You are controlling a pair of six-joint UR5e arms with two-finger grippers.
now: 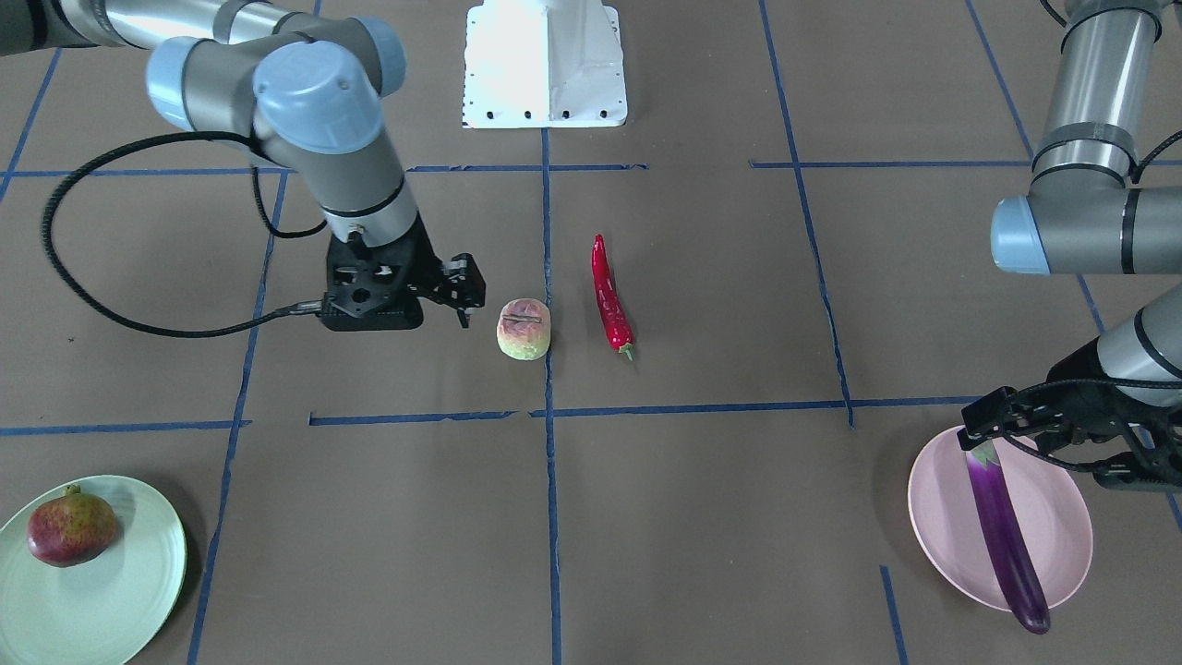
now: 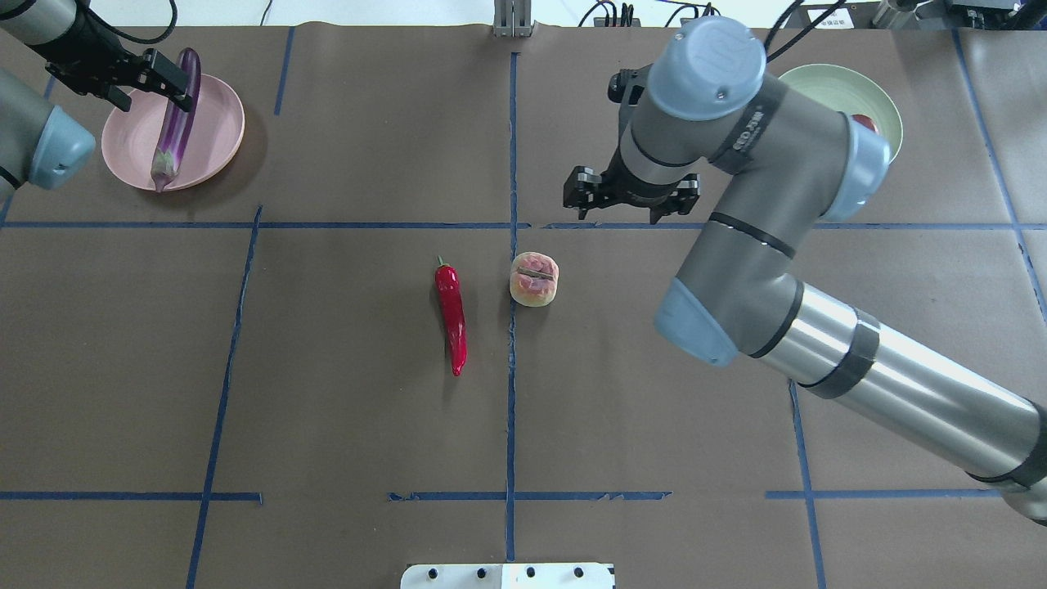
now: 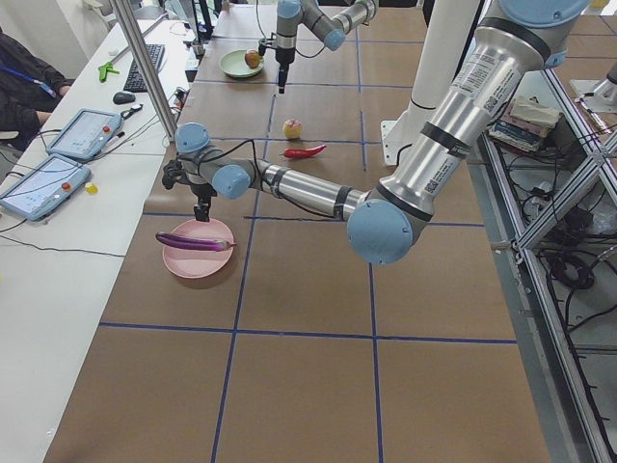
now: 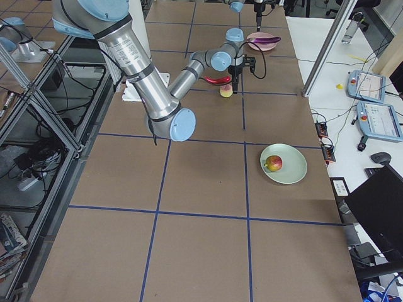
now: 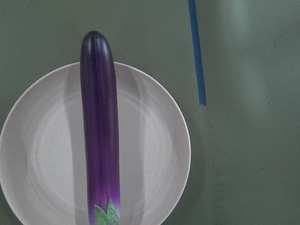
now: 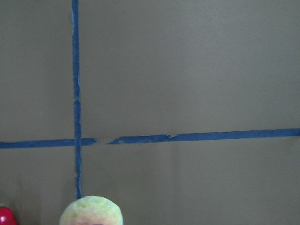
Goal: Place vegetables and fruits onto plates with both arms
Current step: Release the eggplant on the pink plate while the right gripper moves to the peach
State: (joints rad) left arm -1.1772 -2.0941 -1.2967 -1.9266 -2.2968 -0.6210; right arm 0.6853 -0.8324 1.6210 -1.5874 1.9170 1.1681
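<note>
The purple eggplant (image 1: 1005, 536) lies across the pink plate (image 1: 942, 517), its tip over the rim; it also shows in the left wrist view (image 5: 99, 131). My left gripper (image 1: 993, 429) hangs open just above its green cap. The pomegranate (image 1: 72, 528) sits on the mint green plate (image 1: 120, 591). The peach-like fruit (image 1: 524, 329) and the red chili (image 1: 610, 296) lie side by side on the table's middle. My right gripper (image 2: 630, 196) is open and empty, above the table, a little to the side of the fruit (image 2: 534, 279). The right wrist view shows only the fruit's top (image 6: 91, 211).
The white robot base (image 1: 545, 60) stands at the table's robot-side edge. Blue tape lines (image 2: 511, 368) grid the brown table cover. My right arm (image 2: 761, 245) hides part of the green plate (image 2: 826, 86) in the overhead view. Tablets (image 3: 82, 130) lie on a side desk.
</note>
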